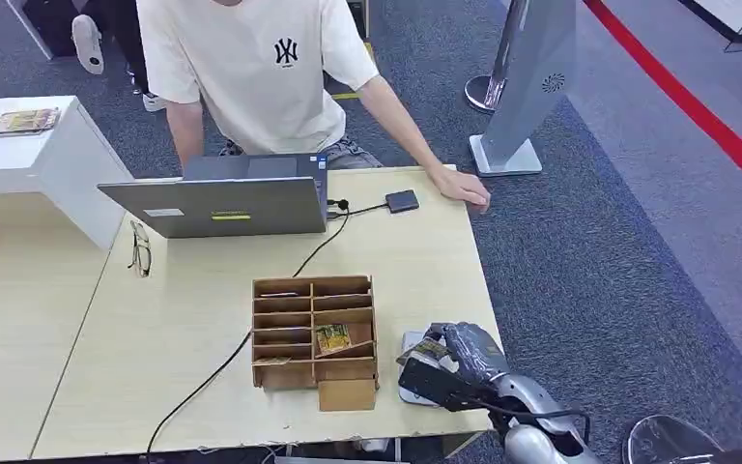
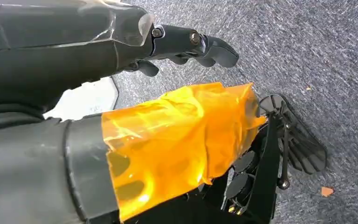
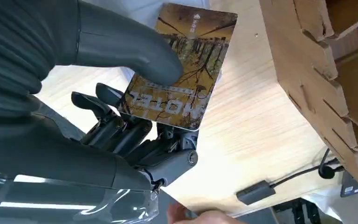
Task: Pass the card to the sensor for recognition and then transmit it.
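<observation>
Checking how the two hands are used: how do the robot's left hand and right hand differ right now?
The right hand pinches a card between thumb and fingers; the left hand holds nothing, fingers open. The right hand is over the table beside the wooden organizer; the left hand hangs above carpet. Both have dark fingers.

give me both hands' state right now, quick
Left hand: holds nothing, fingers open, hanging over the floor.
Right hand: holds the card between thumb and fingers, above the table.
</observation>
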You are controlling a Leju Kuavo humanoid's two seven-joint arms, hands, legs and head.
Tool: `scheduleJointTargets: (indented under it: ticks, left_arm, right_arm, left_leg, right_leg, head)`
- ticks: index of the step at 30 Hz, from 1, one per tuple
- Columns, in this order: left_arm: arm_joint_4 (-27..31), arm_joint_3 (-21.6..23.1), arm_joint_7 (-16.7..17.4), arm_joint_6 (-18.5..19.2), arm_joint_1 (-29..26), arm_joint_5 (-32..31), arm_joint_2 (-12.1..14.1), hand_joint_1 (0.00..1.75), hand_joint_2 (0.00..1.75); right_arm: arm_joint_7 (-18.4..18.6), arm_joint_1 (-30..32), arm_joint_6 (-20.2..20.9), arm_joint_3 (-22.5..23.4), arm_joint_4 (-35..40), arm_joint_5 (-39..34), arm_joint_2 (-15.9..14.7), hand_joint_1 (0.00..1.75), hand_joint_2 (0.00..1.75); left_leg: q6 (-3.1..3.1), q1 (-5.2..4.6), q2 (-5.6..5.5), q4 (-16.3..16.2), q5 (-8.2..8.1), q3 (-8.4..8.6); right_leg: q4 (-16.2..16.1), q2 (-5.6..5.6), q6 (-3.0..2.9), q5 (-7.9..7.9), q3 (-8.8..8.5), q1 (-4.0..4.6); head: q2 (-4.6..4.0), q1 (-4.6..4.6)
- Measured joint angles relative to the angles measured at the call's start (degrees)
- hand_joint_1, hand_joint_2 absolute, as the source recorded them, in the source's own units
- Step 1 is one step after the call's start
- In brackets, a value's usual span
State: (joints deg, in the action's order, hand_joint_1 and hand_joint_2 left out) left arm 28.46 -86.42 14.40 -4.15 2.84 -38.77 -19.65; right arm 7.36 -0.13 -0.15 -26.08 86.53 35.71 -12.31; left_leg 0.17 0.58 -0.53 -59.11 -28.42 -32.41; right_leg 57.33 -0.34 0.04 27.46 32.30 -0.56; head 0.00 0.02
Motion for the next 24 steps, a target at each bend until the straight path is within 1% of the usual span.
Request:
scheduleJointTargets:
  ticks: [6,14,24]
  left_arm:
    - [0.0,0.0,0.0,0.0,0.0,-0.2,0.02,0.0,0.0]
    - [0.0,0.02,0.0,0.02,0.0,-0.44,0.26,0.0,0.0]
    - [0.0,0.07,0.02,0.04,-0.01,-0.5,0.42,0.0,0.0]
  right_arm:
    - [0.26,-1.24,0.9,-0.02,-2.12,-0.35,0.22,1.75,1.75]
    - [0.35,-3.43,1.18,0.0,-6.6,-0.44,1.33,1.75,1.75]
    - [0.35,-4.66,1.4,0.0,-9.16,-0.46,2.08,1.75,1.75]
  left_leg:
    - [0.0,0.0,0.0,0.0,0.0,0.01]
    - [0.0,0.0,0.0,0.0,0.0,0.02]
    - [0.0,0.0,0.0,0.0,0.0,0.04]
  right_leg:
    - [0.0,0.0,0.0,0.0,-0.01,0.0]
    - [0.0,0.0,0.0,0.0,-0.02,0.0]
    - [0.0,0.0,0.0,0.0,-0.03,0.0]
  head:
    - [0.0,0.0]
    - [0.0,0.02]
    - [0.0,0.02]
